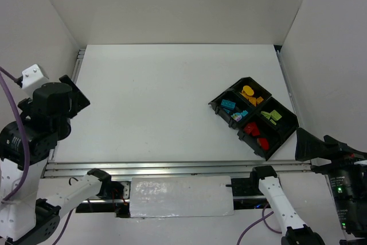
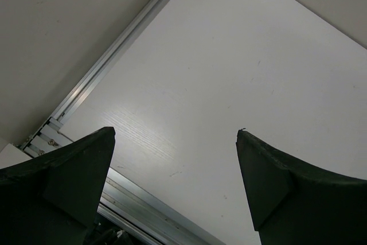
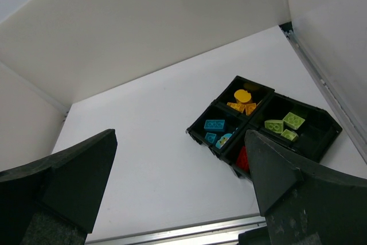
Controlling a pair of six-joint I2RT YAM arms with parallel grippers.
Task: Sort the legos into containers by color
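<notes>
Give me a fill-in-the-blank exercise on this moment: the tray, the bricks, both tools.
1. The black tray has ____ compartments.
2. The lego bricks in the compartment lowest in the top view are ____.
3. The cyan bricks lie diagonally opposite the ____ ones.
4. The left tool and right tool are both empty and ____.

Missing words: four; red; green; open.

The counter [image 1: 160,101] is smooth, matt white, edged by a ribbed bare-metal rail [image 1: 172,167]. The tray [image 3: 312,131] is black plastic with a dull sheen; the legos [image 3: 242,96] are glossy plastic.
</notes>
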